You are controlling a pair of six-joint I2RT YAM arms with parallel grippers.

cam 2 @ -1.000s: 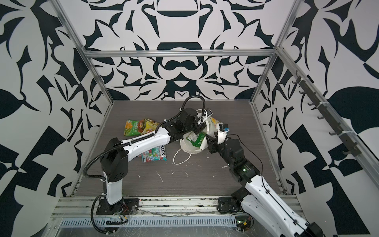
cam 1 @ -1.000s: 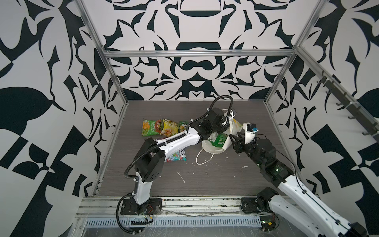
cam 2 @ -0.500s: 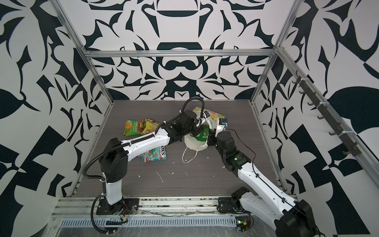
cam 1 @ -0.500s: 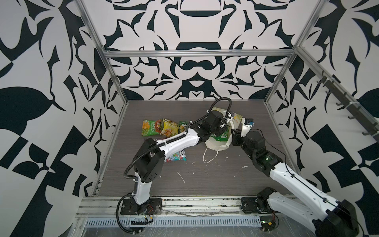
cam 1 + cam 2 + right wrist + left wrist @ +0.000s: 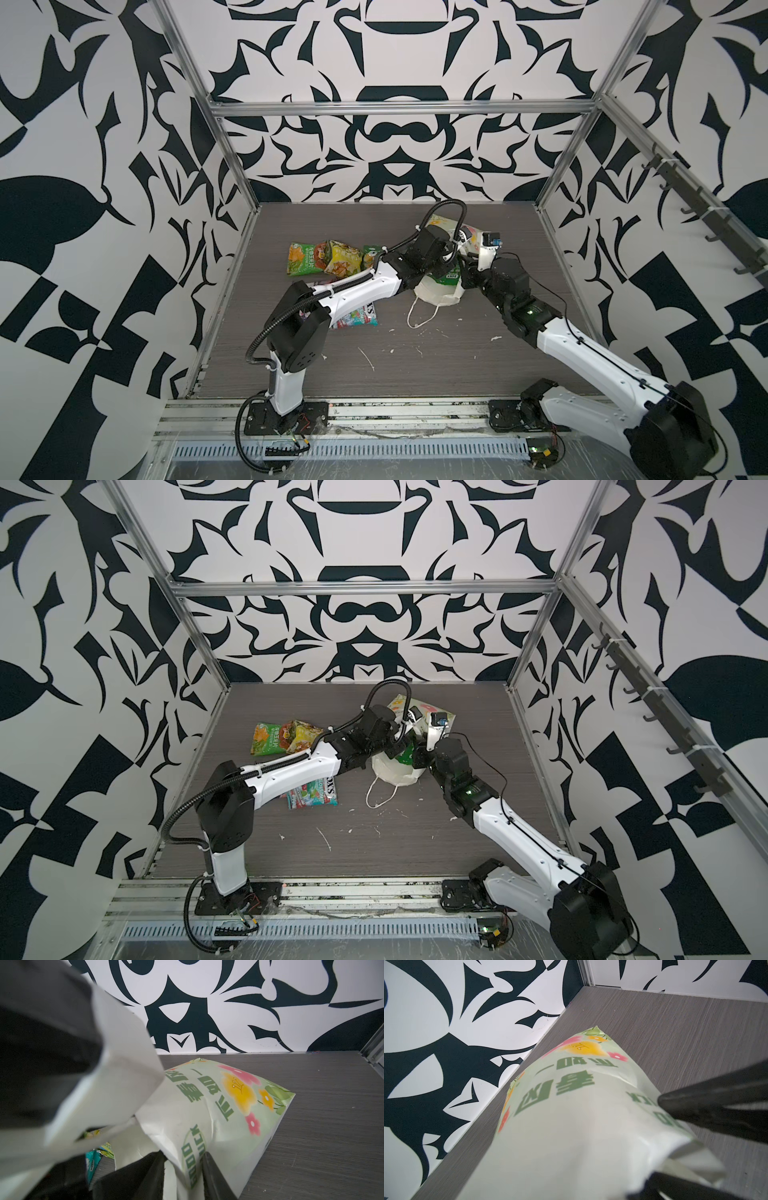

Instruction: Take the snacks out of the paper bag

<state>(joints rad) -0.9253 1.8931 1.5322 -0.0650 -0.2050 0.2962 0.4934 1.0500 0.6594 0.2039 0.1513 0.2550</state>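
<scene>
Loose snacks (image 5: 324, 259) lie left on the table (image 5: 457, 374). The left gripper (image 5: 654, 1138) straddles the rim of the paper bag (image 5: 436, 291), lying mid-table. Pinching or not, I can't tell. The right gripper (image 5: 182, 1157) nips the bag's side wall, likely spreading the mouth for access — the top views show a green packet (image 5: 93, 1161) inside

White paper bag (image 5: 437, 291) with green lettering and pink-and-yellow flower prints, tipped on its side mid-table, mouth held open, green packet (image 5: 93, 1160) just inside, green and yellow packets (image 5: 322, 258) clustered left of it, FOX'S packet (image 5: 360, 322) lying flat nearer the front
</scene>
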